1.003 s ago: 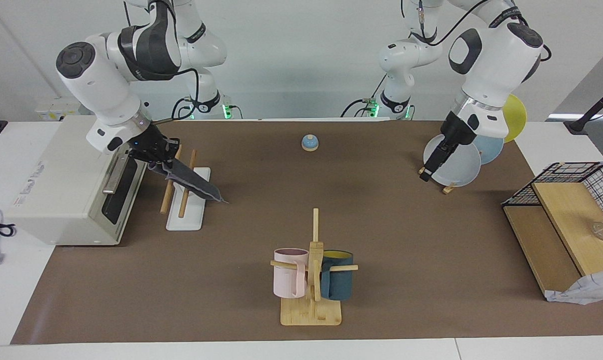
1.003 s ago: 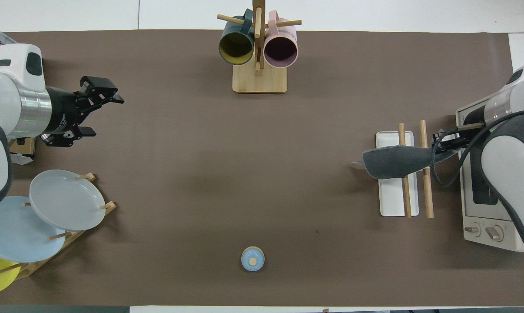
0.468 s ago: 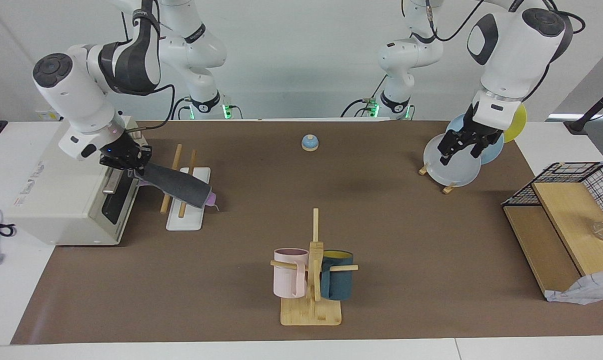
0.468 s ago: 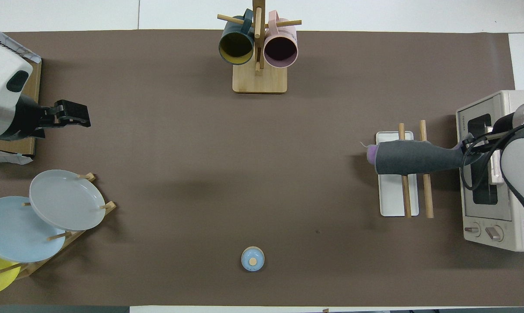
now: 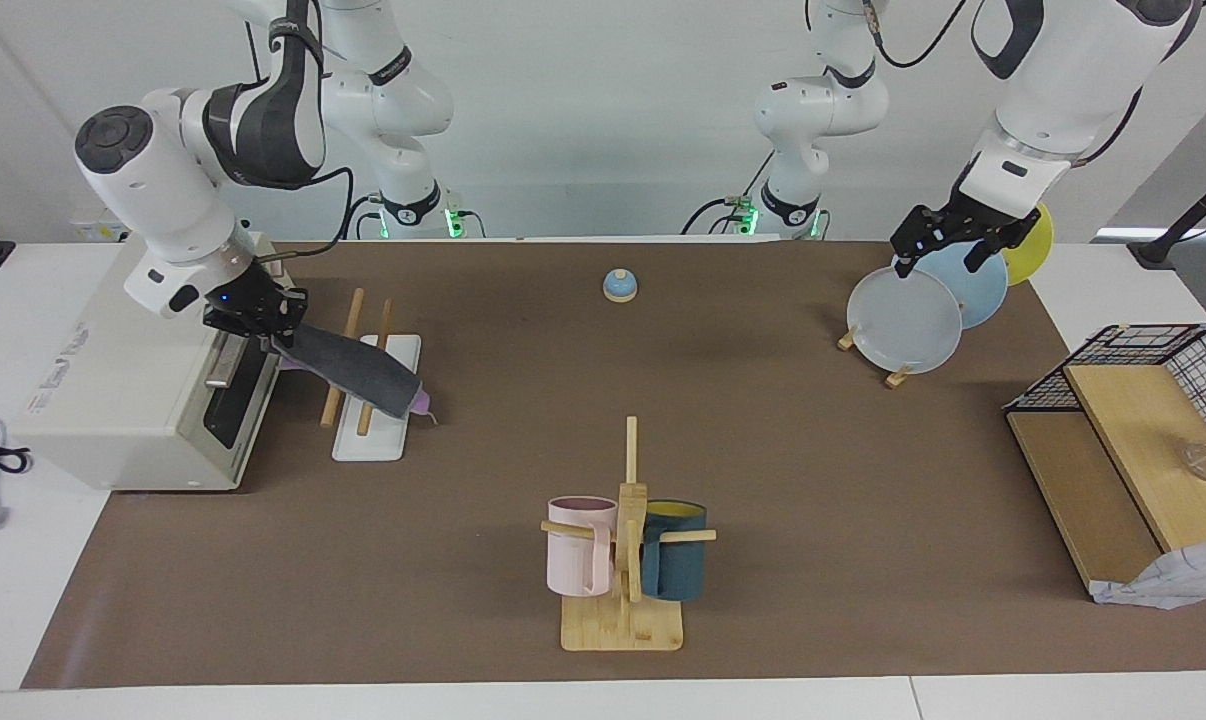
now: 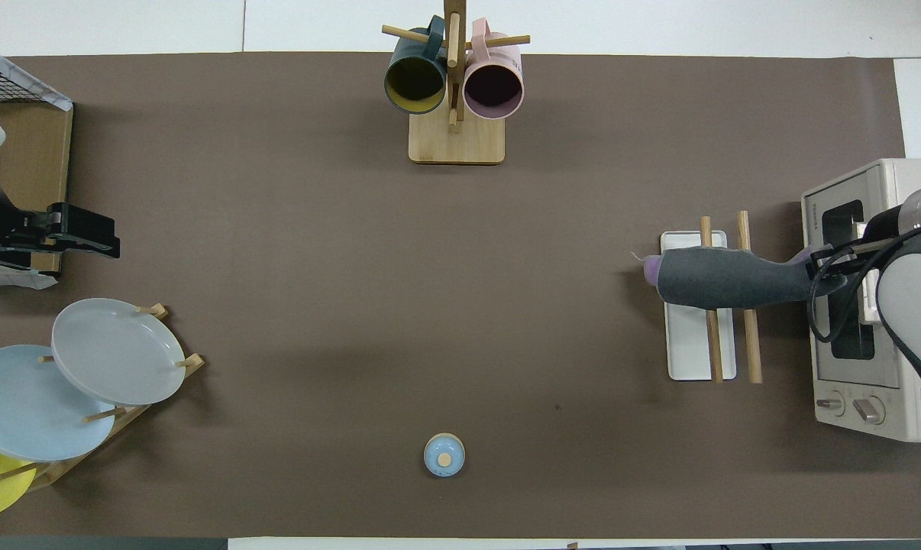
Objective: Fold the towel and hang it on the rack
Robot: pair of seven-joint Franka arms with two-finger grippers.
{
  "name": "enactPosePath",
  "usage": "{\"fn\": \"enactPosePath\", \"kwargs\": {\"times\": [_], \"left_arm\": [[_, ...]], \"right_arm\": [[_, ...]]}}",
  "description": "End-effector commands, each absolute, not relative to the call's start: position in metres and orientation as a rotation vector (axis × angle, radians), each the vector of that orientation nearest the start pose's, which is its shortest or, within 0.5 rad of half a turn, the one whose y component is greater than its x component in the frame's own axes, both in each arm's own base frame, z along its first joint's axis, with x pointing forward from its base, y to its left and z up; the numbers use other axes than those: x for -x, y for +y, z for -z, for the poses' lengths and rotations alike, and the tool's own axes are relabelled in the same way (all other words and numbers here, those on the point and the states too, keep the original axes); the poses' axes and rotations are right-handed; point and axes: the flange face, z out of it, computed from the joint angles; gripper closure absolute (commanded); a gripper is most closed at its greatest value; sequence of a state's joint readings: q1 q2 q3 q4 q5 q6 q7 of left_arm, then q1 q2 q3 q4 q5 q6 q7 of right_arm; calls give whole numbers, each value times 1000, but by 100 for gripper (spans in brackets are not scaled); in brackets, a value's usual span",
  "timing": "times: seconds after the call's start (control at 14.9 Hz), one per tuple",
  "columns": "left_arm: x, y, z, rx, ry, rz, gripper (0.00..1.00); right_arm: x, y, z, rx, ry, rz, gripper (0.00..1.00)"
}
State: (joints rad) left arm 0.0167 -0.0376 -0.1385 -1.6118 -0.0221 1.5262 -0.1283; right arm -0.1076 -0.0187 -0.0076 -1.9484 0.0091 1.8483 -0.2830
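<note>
Towel (image 5: 358,370), folded into a long narrow band with the dark grey side outward and a sliver of purple at its free end, lies draped across both wooden rods of the rack (image 5: 373,440). The rack stands at the right arm's end of the bench, just beside a toaster oven (image 5: 113,400). The right end effector (image 5: 263,318) hangs over the gap between oven and rack and appears to pinch the towel's other end, holding it above the rods. The free end droops over the rack's white base, toward the middle of the bench.

To finish well, the held end should probably be lowered until it hangs on the oven side of the rods, with roughly equal lengths on each side so the cloth does not slide off. The fingers should then part fully before the arm lifts straight away, so that no frayed thread snags.

Mid-bench are a small blue bell (image 5: 619,285) and a mug tree (image 5: 625,560). The left end effector (image 5: 948,240) waits, fingers spread and empty, over a stand of plates (image 5: 903,320).
</note>
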Motion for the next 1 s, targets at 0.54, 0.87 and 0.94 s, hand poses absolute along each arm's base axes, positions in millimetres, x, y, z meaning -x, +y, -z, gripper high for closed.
{"fn": "enactPosePath", "kwargs": {"times": [0.54,0.87,0.94], "left_arm": [[-538,-73,-616,3158,22,-94,0],[-538,-69,-617,3160,13,-92,0],[-538,-68,-617,3160,8,-94,0]], "right_arm": [[-545,-64,-505,3135,-299,-60,0],[-565,-46,-556,3151,-325,-149,0],[-565,-37,-577,3160,-336,-121,0]]}}
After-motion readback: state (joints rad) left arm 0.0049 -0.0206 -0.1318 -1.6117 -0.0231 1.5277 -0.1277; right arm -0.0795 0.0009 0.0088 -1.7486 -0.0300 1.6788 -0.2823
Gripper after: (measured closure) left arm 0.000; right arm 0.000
